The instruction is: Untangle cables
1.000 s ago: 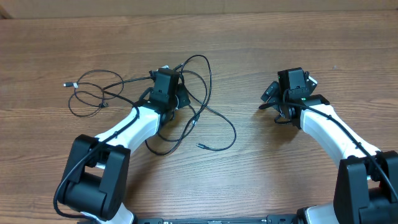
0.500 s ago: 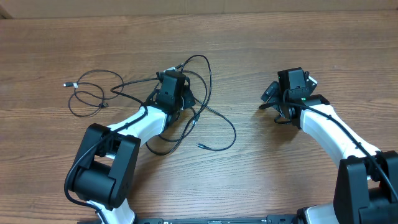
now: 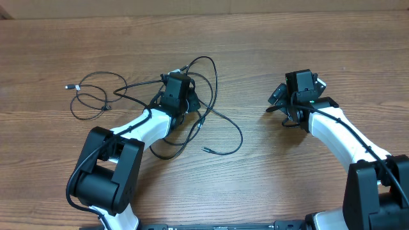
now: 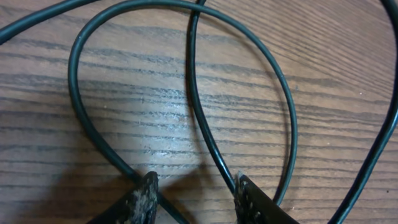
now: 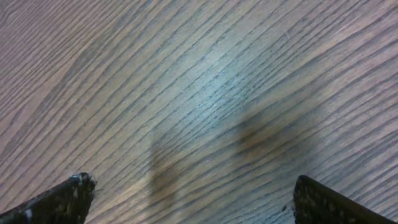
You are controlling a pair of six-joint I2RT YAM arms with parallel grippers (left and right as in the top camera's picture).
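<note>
Cables [image 3: 215, 75], thin and black, lie in a loose tangle around the left gripper [image 4: 196, 198], spread flat on a wooden table [image 3: 287, 38]. The table top is brown with a strong grain running across it and a dull sheen where the light catches it.

Seen from above, one set of loops trails away to the left of the left gripper and ends in a small silver plug [image 3: 69, 86]. A taller loop rises just beyond the gripper. A long curve swings out to its right and comes back to a loose cord end [image 3: 206, 149] lying nearer the robot than the gripper.

In the left wrist view, the left gripper is released. Its two tips stand apart low over the wood, one cord runs through the gap without being pinched, and another passes close by the left tip.

The right gripper [image 5: 194, 198], well off to the right of the left gripper, is spread wide with only bare wood between its tips.

Beyond the table's far edge, past the left gripper, runs a plain tan strip [image 3: 255, 5]. What it belongs to cannot be told.
</note>
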